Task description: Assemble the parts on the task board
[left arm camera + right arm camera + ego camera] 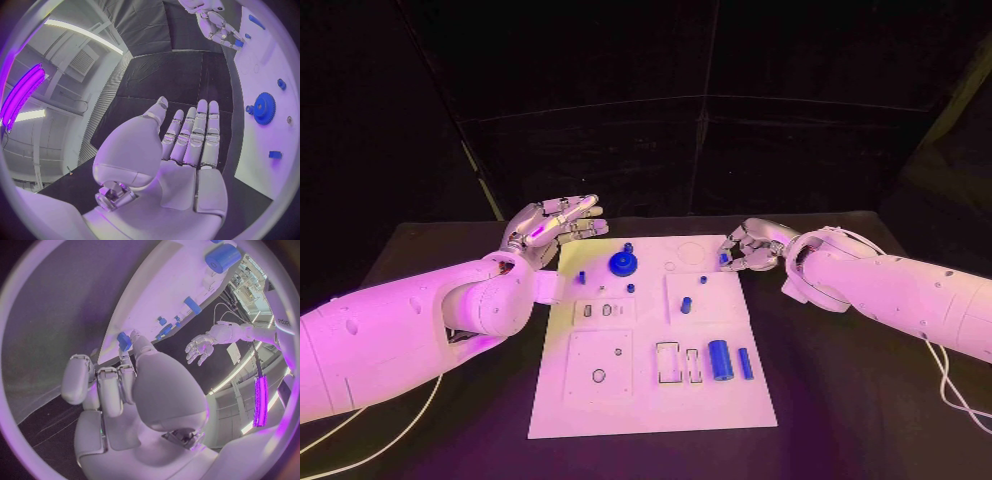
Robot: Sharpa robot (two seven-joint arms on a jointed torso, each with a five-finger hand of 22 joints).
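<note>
Head view: right robot hand (756,247) pinches small blue part (724,259) at task board (653,400) edge.
Left robot hand (554,226): fingers spread, empty.
Advice: keep part upright, lower slowly.

One white task board (653,400) lies on the table. On it I count one blue gear (623,264), one thick blue cylinder (720,359) with one thin blue rod (746,363) just beside it, and about four small blue pegs (687,304) nearer the gear. Two hands hover by its far end.

Board (652,400): smooth matt white plastic. Gear (625,264) near left hand (554,226): glossy blue plastic. Table (848,380): matt black.
</note>
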